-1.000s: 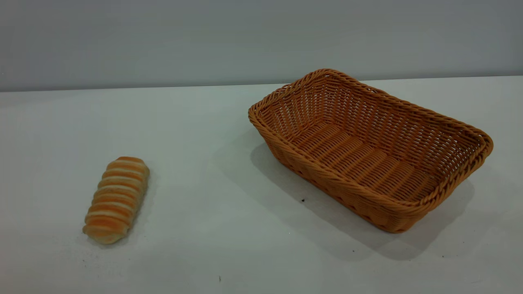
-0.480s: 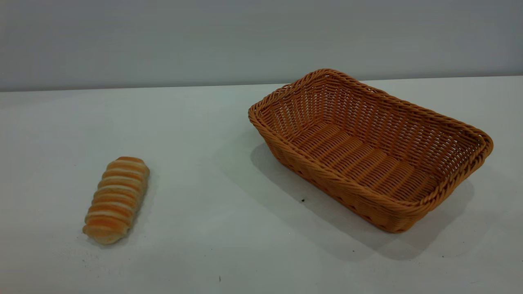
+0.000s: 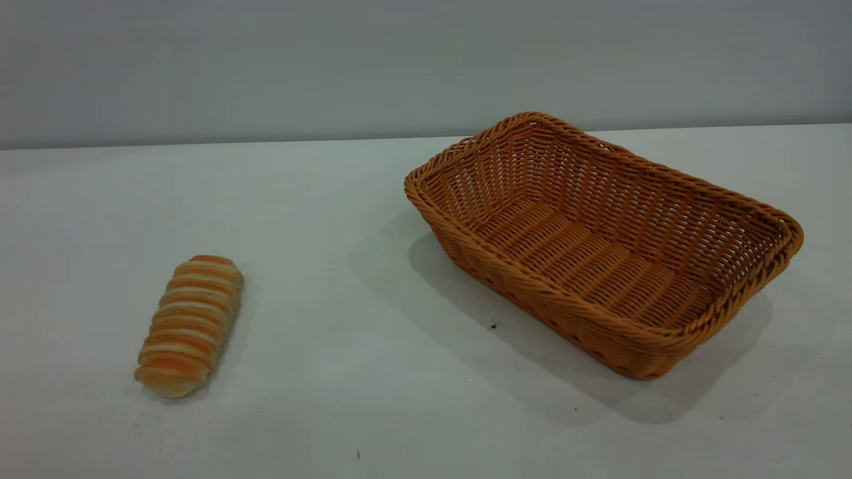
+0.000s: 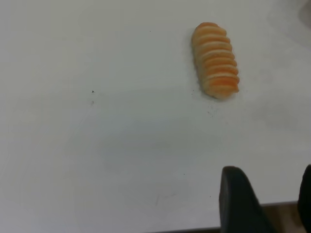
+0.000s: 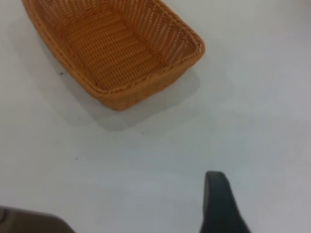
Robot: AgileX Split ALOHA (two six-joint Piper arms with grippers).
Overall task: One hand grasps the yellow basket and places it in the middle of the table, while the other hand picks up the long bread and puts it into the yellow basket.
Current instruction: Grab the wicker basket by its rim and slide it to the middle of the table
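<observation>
One yellow basket (image 3: 602, 246), one long bread (image 3: 190, 325), both sitting on the table (image 3: 346, 279), well apart from each other. The basket holds nothing, and nothing lies between the two but a few dark specks (image 3: 493, 326).

The left gripper (image 4: 265, 204) hangs near the table edge, its fingers spread with a clear gap between them, holding nothing; the bread lies well ahead of it, untouched, with bare tabletop between.

The right gripper (image 5: 221, 204) shows a single dark finger, but it's partly open. The basket sits well ahead of it, off to one side.
</observation>
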